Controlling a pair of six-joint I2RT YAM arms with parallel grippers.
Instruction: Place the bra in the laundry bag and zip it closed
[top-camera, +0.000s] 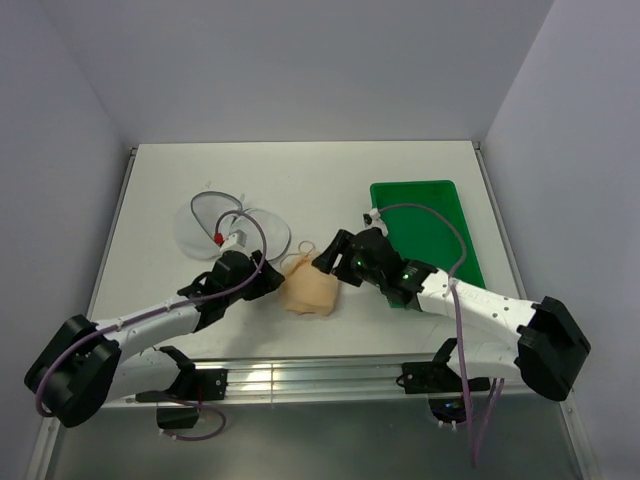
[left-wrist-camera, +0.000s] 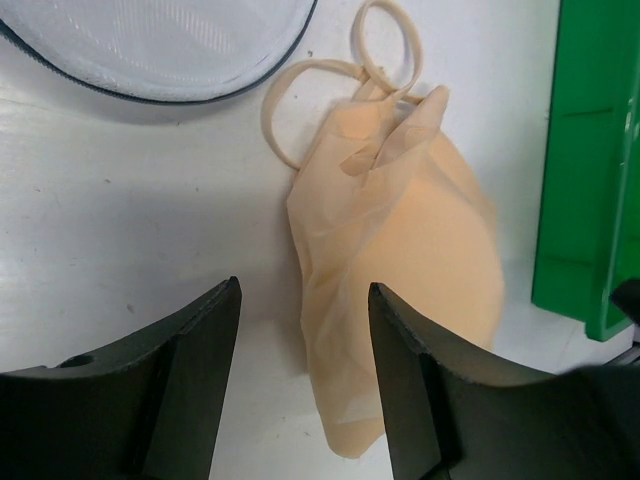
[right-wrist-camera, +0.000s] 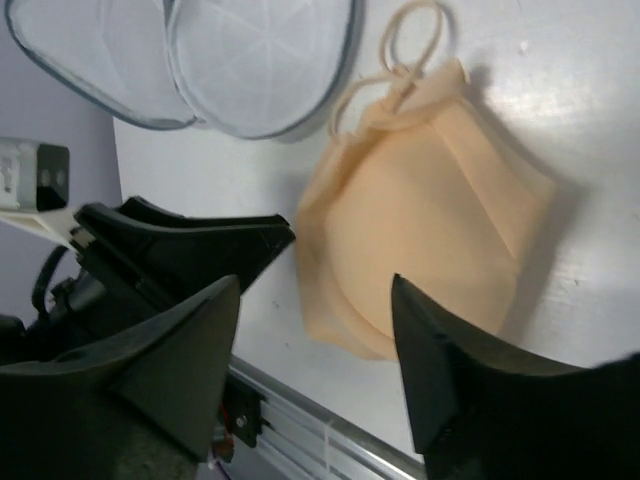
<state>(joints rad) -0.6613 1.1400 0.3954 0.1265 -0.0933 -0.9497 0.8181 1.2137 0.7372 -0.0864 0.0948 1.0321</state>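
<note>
The peach-beige bra (top-camera: 308, 290) lies folded on the white table near the front edge, its thin straps looped toward the back. The white mesh laundry bag (top-camera: 225, 228) lies open in two round halves behind and to the left of it. My left gripper (top-camera: 270, 275) is open and empty just left of the bra. In the left wrist view the gripper (left-wrist-camera: 303, 290) straddles the bra's (left-wrist-camera: 400, 230) left edge, with the bag (left-wrist-camera: 160, 45) beyond. My right gripper (top-camera: 325, 258) is open and empty above the bra's right side. The right wrist view shows this gripper (right-wrist-camera: 316, 282), the bra (right-wrist-camera: 430, 240) and the bag (right-wrist-camera: 250, 60).
A green rectangular tray (top-camera: 425, 235) stands at the right, behind my right arm, and also shows in the left wrist view (left-wrist-camera: 585, 170). The left gripper's black fingers (right-wrist-camera: 200, 245) show in the right wrist view. A metal rail (top-camera: 320, 378) runs along the table's front edge.
</note>
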